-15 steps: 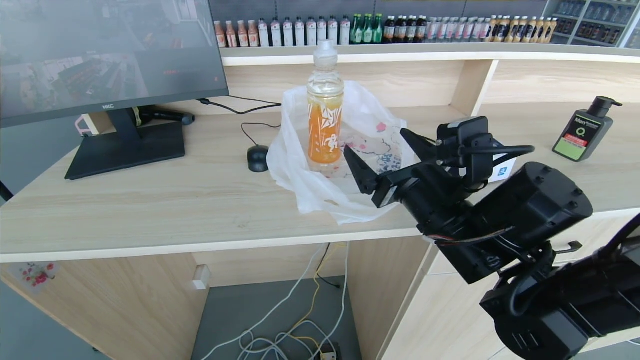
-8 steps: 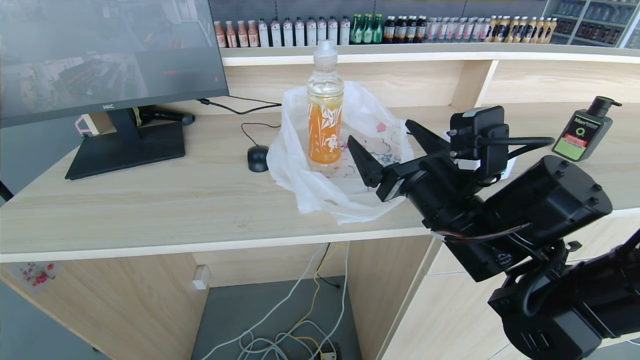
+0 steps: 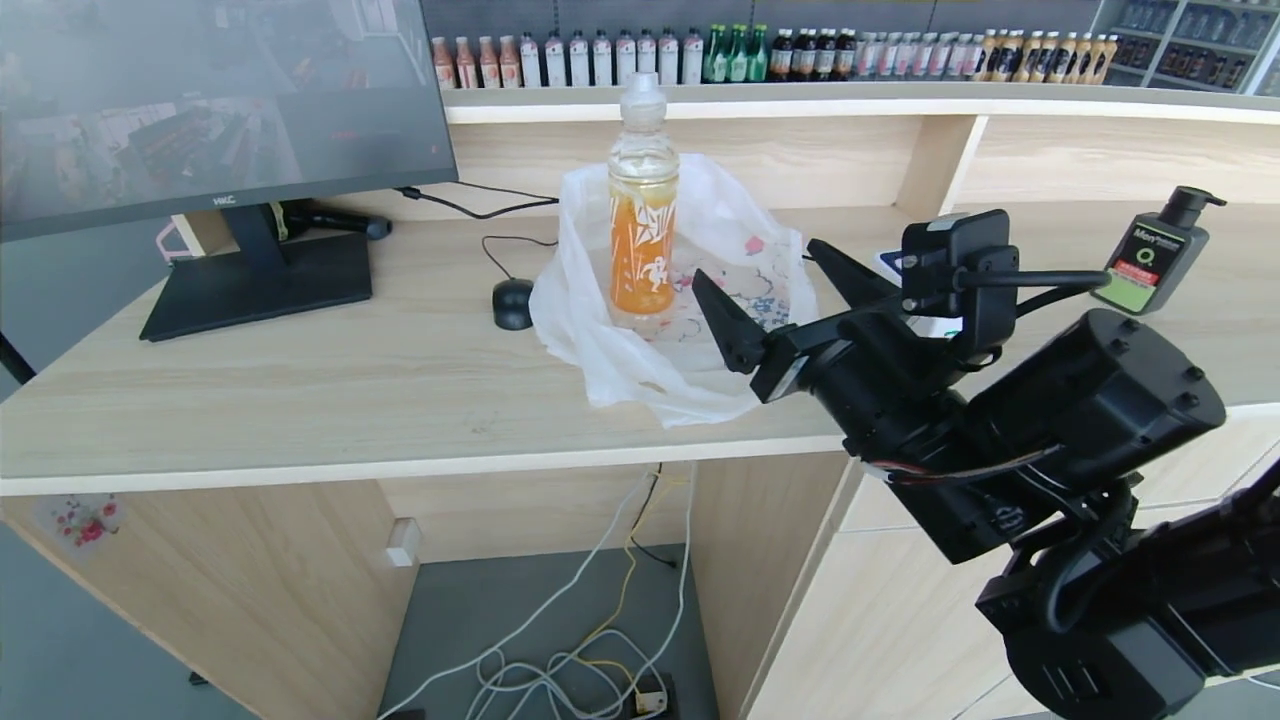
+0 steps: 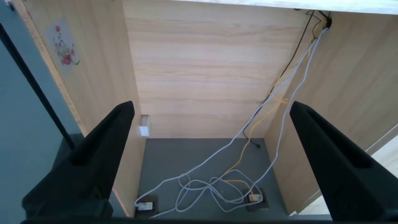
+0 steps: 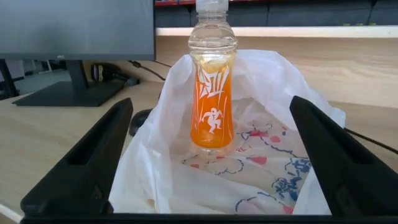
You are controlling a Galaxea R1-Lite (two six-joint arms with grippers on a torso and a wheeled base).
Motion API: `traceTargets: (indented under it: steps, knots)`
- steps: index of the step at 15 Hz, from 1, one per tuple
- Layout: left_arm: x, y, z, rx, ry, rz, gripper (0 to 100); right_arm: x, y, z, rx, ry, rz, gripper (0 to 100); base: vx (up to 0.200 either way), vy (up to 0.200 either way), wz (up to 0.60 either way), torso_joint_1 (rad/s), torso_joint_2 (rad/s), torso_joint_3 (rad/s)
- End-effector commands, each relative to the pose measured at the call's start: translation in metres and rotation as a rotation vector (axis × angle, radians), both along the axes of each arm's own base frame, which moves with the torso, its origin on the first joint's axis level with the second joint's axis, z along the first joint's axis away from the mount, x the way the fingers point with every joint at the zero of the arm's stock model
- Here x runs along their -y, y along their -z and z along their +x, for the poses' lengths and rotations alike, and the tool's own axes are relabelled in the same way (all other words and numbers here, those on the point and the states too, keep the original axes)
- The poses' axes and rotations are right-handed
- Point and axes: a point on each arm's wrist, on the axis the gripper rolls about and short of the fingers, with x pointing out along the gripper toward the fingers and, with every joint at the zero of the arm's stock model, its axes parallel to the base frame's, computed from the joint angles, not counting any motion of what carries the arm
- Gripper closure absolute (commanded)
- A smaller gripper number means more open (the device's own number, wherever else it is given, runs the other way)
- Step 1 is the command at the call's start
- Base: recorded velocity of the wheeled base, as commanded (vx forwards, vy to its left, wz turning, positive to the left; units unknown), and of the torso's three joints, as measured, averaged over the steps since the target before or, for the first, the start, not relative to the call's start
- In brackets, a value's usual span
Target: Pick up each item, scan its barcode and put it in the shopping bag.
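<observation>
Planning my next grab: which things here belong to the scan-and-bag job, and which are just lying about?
Job: shopping bag, orange drink bottle standing in it, green pump bottle, probably next.
Lying about: monitor, mouse, cables under the counter, shelf bottles.

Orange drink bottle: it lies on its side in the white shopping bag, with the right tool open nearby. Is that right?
No. The orange drink bottle stands upright in the white shopping bag, not on its side, as the right wrist view shows. The right tool is open nearby, as you say.
</observation>
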Motion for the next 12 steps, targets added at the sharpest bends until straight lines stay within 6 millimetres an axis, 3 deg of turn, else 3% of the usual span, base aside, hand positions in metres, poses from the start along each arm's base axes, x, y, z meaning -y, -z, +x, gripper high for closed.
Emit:
traceTargets:
  steps: [1, 8, 12]
  knots:
    - [0.0000, -0.0001, 0.0000, 0.001, -0.001, 0.000, 0, 0.0010, -0.0008, -0.0006, 0.003, 0.002, 0.001, 0, -0.200, -0.200, 0.00, -0.012, 0.00, 0.007]
    - [0.0000, -0.0001, 0.0000, 0.001, -0.001, -0.002, 0, -0.0003, -0.0010, 0.0009, 0.006, 0.002, 0.003, 0, -0.200, -0.200, 0.00, 0.000, 0.00, 0.003]
    - [0.0000, -0.0001, 0.0000, 0.001, -0.001, -0.002, 0, -0.0011, -0.0018, 0.0018, 0.008, 0.002, 0.007, 0, 0.000, 0.000, 0.00, 0.000, 0.00, 0.000]
